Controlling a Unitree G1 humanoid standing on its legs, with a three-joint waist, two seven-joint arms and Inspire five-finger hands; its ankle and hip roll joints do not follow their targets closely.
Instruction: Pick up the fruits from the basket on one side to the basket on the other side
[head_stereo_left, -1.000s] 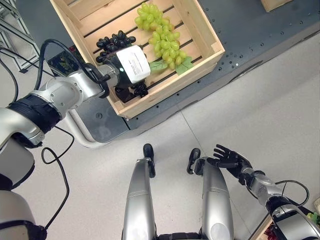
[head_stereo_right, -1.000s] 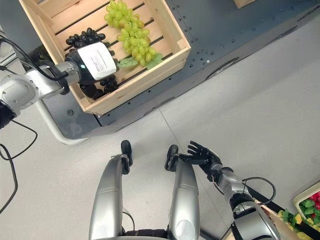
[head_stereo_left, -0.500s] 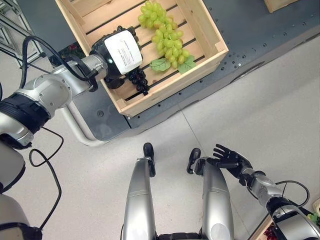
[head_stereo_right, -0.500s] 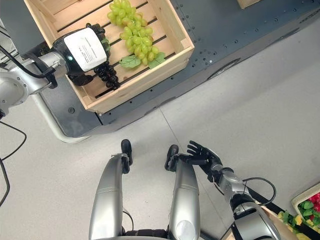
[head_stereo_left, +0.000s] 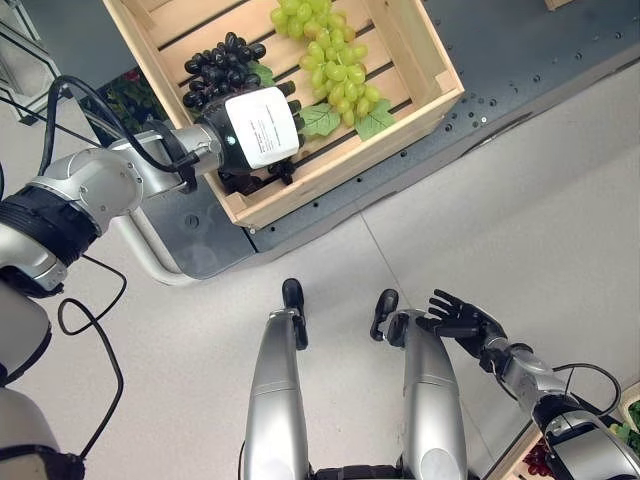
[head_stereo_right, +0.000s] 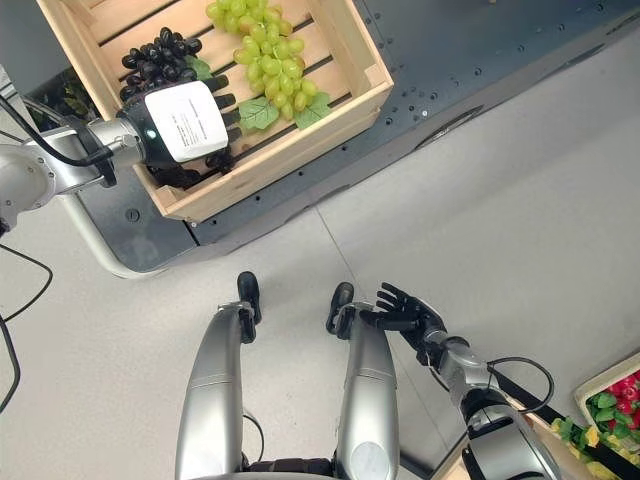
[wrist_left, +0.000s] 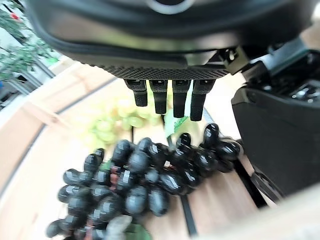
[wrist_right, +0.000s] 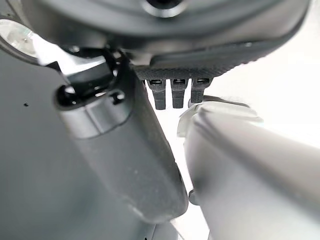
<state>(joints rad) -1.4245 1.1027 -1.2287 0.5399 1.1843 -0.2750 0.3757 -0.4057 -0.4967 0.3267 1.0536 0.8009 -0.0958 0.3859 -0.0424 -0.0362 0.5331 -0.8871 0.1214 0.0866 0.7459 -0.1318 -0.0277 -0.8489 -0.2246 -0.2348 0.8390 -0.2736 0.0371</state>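
**Wooden crate, left hand over the dark grapes**

Wooden crate (head_stereo_left: 420, 95) with a slatted bottom sits on a dark platform (head_stereo_left: 520, 50); taken as the landmark for everything below.

Inside the crate:
- Green grape bunch (head_stereo_left: 330, 65) lies along the middle of the slats, toward the crate's far end, with green leaves (head_stereo_left: 345, 120) at its near tip.
- Dark grape bunch (head_stereo_left: 215, 65) lies beside the green bunch, against the crate's left wall. A further cluster of dark grapes (wrist_left: 150, 175) lies on the slats under the left hand; whether it is joined to the first bunch cannot be told.

Left hand (head_stereo_left: 258, 128): reaches in over the crate's near-left corner, white-covered back facing up. In the left wrist view its fingers (wrist_left: 160, 95) hang straight, in a row above the dark grapes, a gap between fingertips and fruit. Nothing is held; the hand is relaxed and spread, thumb off to the side.

Right hand (head_stereo_left: 462, 318): low over the pale floor (head_stereo_left: 520, 220), well apart from the crate on its near side. Fingers are spread and straight, holding nothing.

Second container (head_stereo_right: 615, 400) with red and green produce shows at the lower right corner of the right eye view, far from the crate.

Both grape bunches rest in the crate, neither lifted.
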